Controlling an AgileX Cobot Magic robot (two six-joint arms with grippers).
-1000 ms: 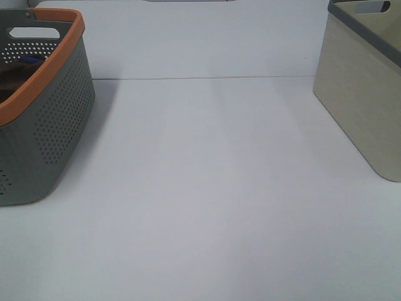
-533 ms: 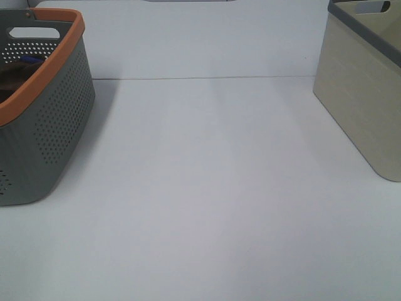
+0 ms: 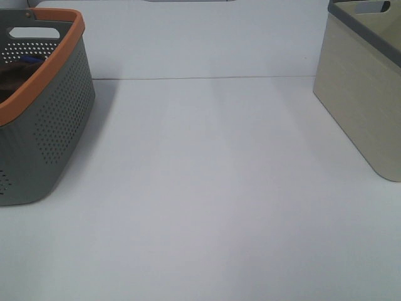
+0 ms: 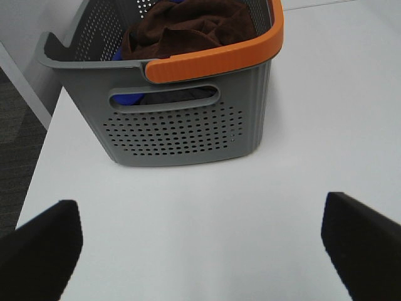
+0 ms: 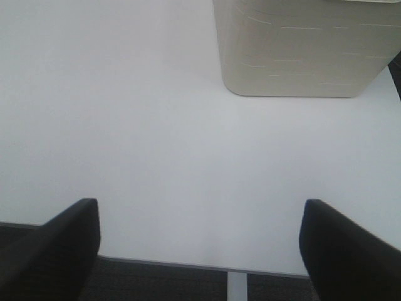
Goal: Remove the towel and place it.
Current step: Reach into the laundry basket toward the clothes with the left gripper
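The dark reddish-brown towel point(image 4: 188, 28) lies crumpled inside the grey perforated basket with an orange rim point(image 4: 188, 135); a dark sliver of it shows in the exterior view point(image 3: 12, 78). A bit of blue cloth point(image 4: 128, 99) lies under it. My left gripper point(image 4: 200, 241) is open and empty above the table, short of the basket. My right gripper point(image 5: 197, 248) is open and empty over the table's near edge, facing the beige bin point(image 5: 301, 50). Neither gripper shows in the exterior view.
The grey basket point(image 3: 50, 132) stands at the table's left, the beige bin with a dark rim point(image 3: 363, 94) at the right. White tabletop point(image 3: 213, 188) lies between them. Dark floor lies beyond the table edges point(image 5: 156, 282).
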